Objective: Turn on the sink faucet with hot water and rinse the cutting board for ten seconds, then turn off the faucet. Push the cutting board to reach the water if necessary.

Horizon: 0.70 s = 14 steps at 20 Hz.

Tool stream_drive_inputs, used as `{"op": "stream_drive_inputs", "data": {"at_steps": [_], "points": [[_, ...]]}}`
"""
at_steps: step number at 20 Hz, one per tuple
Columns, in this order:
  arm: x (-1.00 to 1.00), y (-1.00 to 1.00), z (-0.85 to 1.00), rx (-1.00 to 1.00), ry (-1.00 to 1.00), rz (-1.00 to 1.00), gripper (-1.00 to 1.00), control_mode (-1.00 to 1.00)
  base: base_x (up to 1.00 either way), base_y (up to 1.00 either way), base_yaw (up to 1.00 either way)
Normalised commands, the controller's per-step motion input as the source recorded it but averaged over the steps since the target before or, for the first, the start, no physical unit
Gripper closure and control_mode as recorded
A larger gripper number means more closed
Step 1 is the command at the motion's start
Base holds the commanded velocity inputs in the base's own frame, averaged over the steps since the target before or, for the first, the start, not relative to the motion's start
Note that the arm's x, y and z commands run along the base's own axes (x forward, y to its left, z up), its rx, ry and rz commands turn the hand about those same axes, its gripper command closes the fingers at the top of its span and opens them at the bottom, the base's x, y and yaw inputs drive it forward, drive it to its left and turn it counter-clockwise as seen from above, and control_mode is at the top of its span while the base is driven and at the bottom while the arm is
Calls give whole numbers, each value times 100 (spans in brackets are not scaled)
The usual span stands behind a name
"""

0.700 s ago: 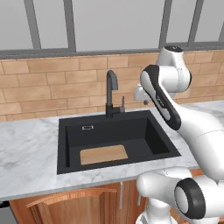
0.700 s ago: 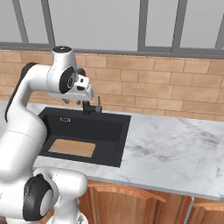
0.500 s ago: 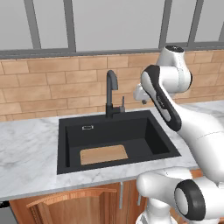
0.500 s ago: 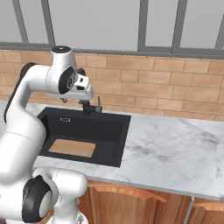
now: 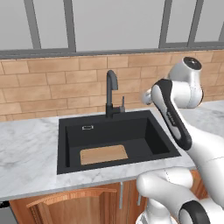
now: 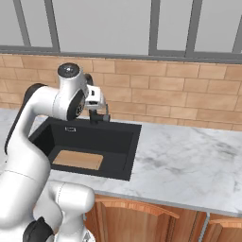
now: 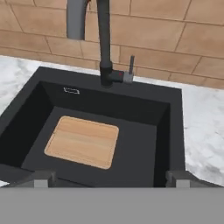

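Pretty much nothing ticked off yet, as far as I can tell. Going near to far: the pincer (image 7: 107, 178) hangs in the air over the near right side of the sink (image 7: 174, 127), fingers spread wide with nothing between them, looking down into the basin and at the tap behind it.

The cutting board (image 7: 82, 141) lies flat on the sink floor, in the near left part of the basin, dry by the look of it. It sits near the front wall, and the faucet (image 7: 103, 48) spout ends higher up and further back, so my guess is a stream would land behind the board and it may need a shove toward the far side.

At the far edge, the faucet stands on the sink's own black back rim, brick wall (image 5: 52, 83) beyond it. The lever (image 7: 131, 65) sticks straight up beside the base, untouched, and no water is running.

So what's left is everything: reach the lever, turn it to hot, rinse for 10 seconds, maybe push the board, then shut it off.
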Motion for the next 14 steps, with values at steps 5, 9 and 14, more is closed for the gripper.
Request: {"op": "stream_drive_inputs", "data": {"at_steps": [5, 9, 14], "points": [[0, -18, -30, 0, -25, 12, -100, -100, 0, 0, 0], [8, 0, -34, 0, -24, 1, -100, -100, 0, 0, 0], [35, 0, -26, 0, -18, 0, -100, -100, 0, 0, 0]]}}
